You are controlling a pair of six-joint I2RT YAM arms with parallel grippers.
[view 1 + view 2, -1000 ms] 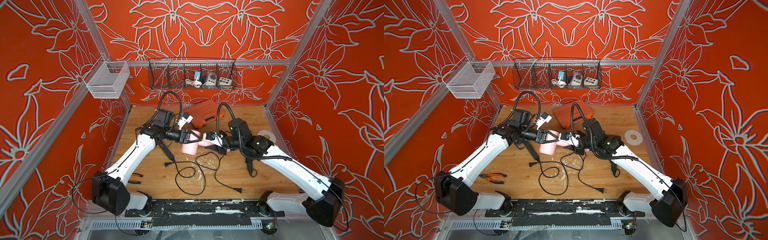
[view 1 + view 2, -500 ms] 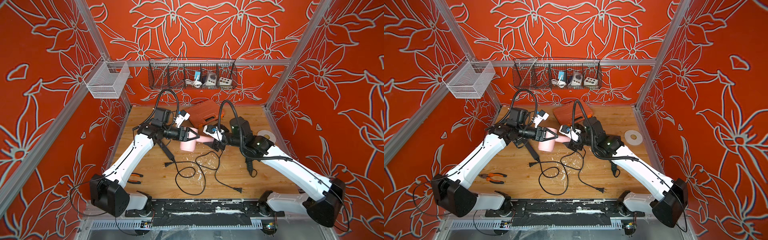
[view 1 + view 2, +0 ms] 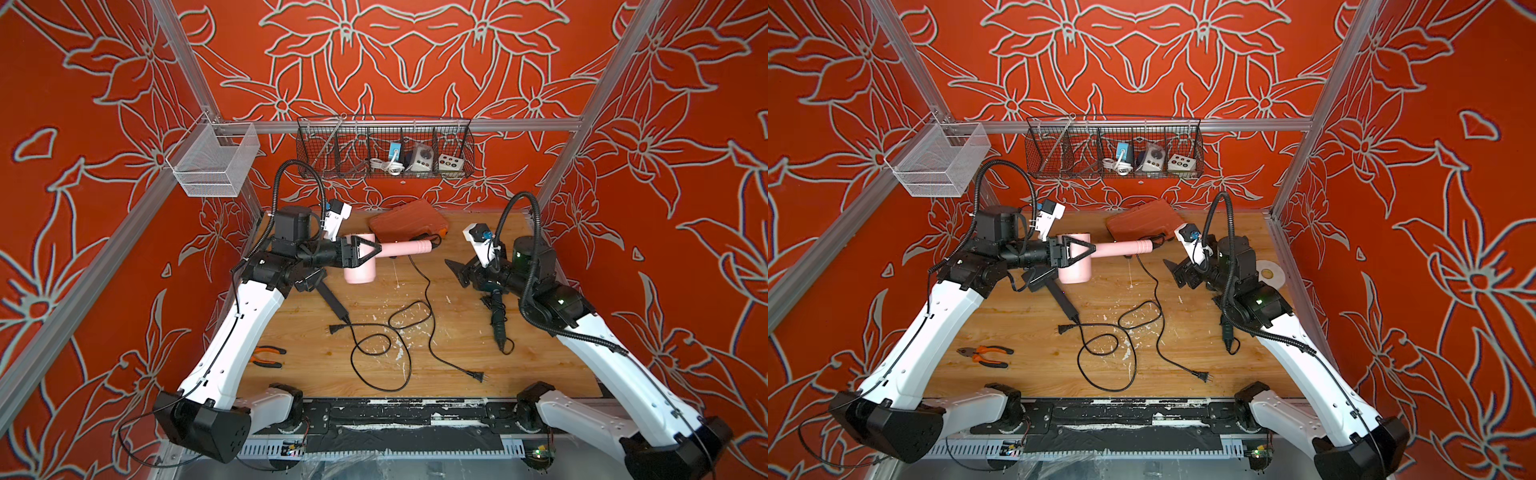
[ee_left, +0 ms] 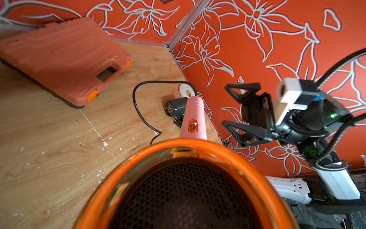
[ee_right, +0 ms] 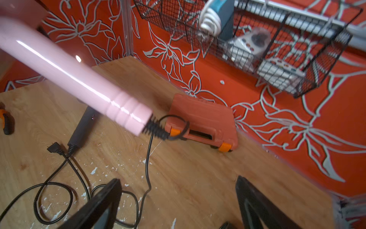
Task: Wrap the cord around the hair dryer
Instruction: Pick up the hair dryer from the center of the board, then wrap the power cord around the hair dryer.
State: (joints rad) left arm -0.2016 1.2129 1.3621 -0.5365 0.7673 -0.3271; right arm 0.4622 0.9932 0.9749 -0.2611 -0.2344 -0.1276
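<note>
The left gripper (image 3: 368,254) holds the pink hair dryer (image 3: 403,248) by its barrel above the surface (image 3: 457,340), the right gripper (image 3: 457,274) stands wide and empty, apart from the handle end, and the cord (image 3: 430,316) trails in loose loops below, so apparently no turn is wound yet.

L arm (image 3: 245,332) reaches inward, forearm approx level; L gripper (image 3: 375,250) clamped on hair dryer (image 3: 359,274) at the barrel. R arm (image 3: 602,353) bent, wrist aimed toward L; R gripper (image 3: 455,271) has jaws spread wide, empty, apart from dryer handle.
</note>
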